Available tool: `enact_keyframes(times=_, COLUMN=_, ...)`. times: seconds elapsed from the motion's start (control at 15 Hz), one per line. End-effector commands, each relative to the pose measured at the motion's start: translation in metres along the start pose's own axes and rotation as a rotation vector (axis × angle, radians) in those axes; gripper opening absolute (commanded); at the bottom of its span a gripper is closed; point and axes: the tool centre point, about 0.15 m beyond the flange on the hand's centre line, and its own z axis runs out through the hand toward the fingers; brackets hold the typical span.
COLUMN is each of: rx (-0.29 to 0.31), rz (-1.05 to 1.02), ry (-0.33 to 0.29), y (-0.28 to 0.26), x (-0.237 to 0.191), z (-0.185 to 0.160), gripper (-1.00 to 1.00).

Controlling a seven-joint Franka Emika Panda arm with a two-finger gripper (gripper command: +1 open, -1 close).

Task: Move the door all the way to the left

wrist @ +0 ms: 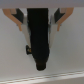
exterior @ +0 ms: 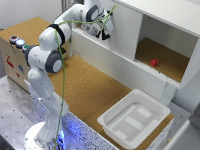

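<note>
A cork-topped desk (exterior: 95, 90) fills the middle of the exterior view, with a white cabinet (exterior: 165, 20) along its far side. Nearest the camera, at the desk's front corner, sits an empty white tray (exterior: 134, 120), and on the exterior view's left the arm's base stands on a perforated metal plate. A box with coloured buttons (exterior: 15, 50) stands behind the arm.

Farther back, the arm reaches up and across to the cabinet. Its tool (exterior: 104, 34) is at the face of the door (exterior: 122, 32), near the door's left end as the exterior view shows it. The door covers the left half of the cabinet; the right half is open, with a small red block (exterior: 154, 62) on its cork floor.

In the wrist view the door's handle (wrist: 40, 62) appears as a dark shape against a plain white surface, probably the door (wrist: 12, 55). The fingers are partly open; I cannot tell whether they hold or only press on anything.

As a judgement, the door already seems to lie at or near the left end of its travel, since the right compartment is fully exposed. What may be left is a last short push to seat it against the left wall; whether a gap remains there is hidden by the arm.
</note>
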Motion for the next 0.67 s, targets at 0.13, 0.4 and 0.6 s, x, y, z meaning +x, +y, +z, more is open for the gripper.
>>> enact_keyframes(times=0.13, rx=-0.025, rz=0.004, ry=0.043, y=-0.048, x=-0.037, z=-0.011, gripper=-1.0)
enact_keyframes(times=0.4, rx=0.025, rz=-0.031, ry=0.041, y=-0.069, x=-0.046, z=-0.016, gripper=-1.0)
enact_keyframes(times=0.6, rx=0.056, rz=-0.054, ry=0.038, y=-0.08, x=-0.051, z=-0.023, gripper=-1.0)
